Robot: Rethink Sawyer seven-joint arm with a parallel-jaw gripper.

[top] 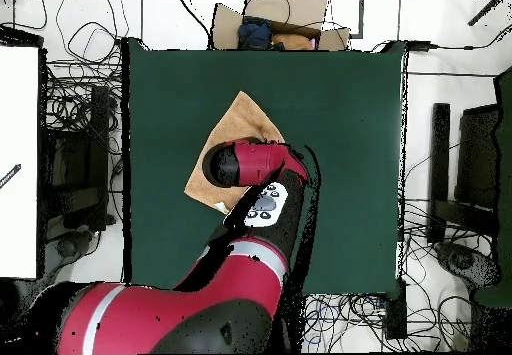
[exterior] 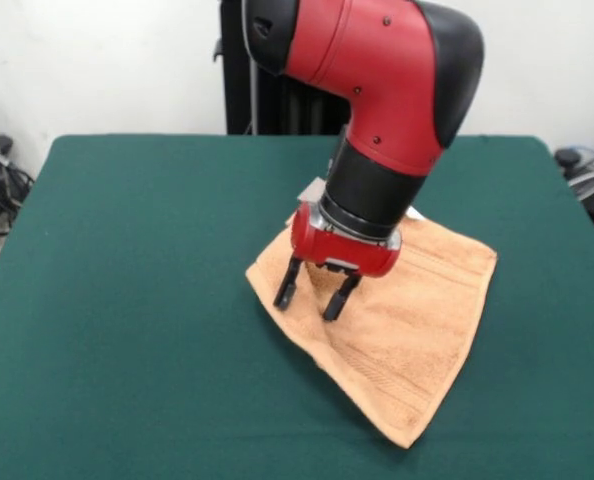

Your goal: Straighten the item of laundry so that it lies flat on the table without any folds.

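Hovering over the towel (exterior: pixel 402 330), the gripper (exterior: pixel 317 297) stands with its two fingers spread apart and nothing between them, tips at or just above the cloth's left corner. The towel lies near the middle of the green desk (exterior: pixel 127 300), set diamond-wise and mostly flat, with a crease running along its left side. Judgement: soft, light terry, limp under lift; best pinched at a corner or border band and drawn outward.
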